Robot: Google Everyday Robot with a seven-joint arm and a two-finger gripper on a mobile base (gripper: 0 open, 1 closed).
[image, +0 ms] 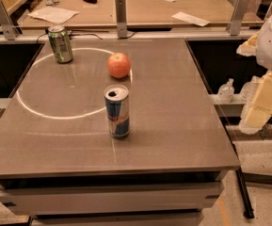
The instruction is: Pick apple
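Grey table point(173, 126) holds the apple point(119, 65); gripper point(263, 102), cut off at right, open.

The apple point(119, 65) is round and orange-red, smooth-skinned, with a paler yellowish patch near its top. It sits whole on the grey desk point(182, 121), in the far half and a little left of the middle, on the right arc of a white ring point(55, 117) marked on the top. A blue-silver can point(117, 112) stands near it on the camera's side, and a green can point(60, 44) stands well apart to its left. The apple touches neither. The hand point(254, 119) hangs beyond the desk's right edge, well apart from the apple.
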